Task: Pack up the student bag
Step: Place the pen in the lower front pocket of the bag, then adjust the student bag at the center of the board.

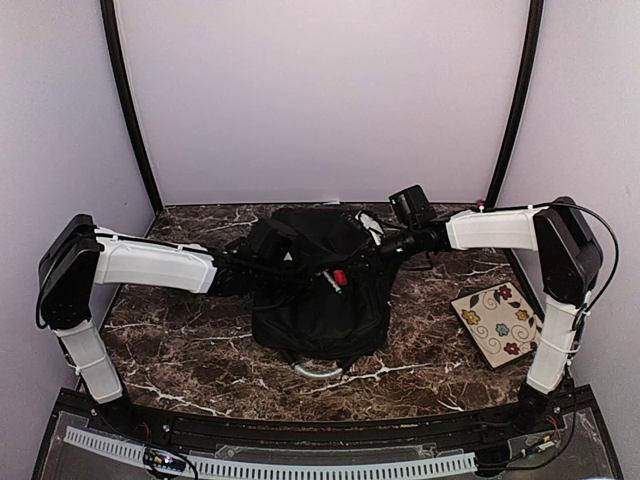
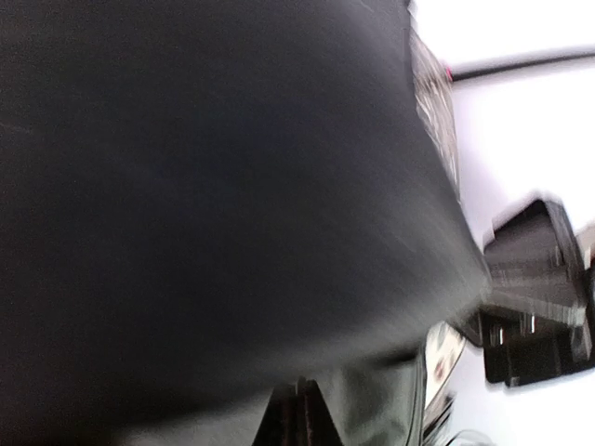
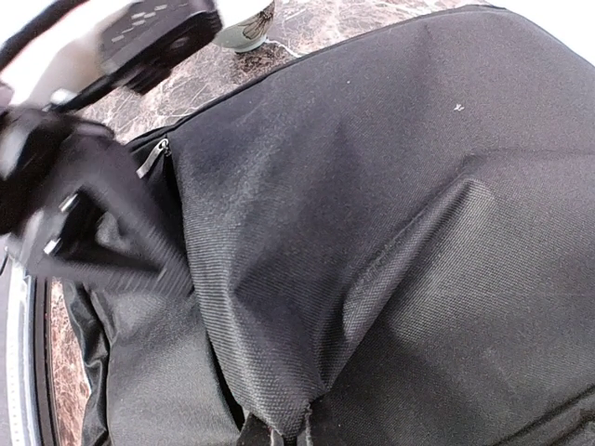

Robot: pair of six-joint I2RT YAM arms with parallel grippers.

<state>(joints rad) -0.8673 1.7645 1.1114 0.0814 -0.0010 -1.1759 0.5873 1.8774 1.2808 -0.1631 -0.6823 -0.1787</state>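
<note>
Left of the black backpack [image 1: 318, 312], the left arm [image 1: 150, 262] stands elbow-high with its forearm level. The left gripper [image 2: 299, 407] is closed against the middle of the bag, and blur hides whether cloth is caught. The backpack lies mid-way across the marble table [image 1: 180, 350], with marble showing to its left and front. From the right, the right arm [image 1: 492, 230] extends level, and the right gripper [image 3: 275, 429] pinches a fold of the bag's fabric. A flat floral square [image 1: 497, 322] lies well right of the backpack, near the table's right edge.
</note>
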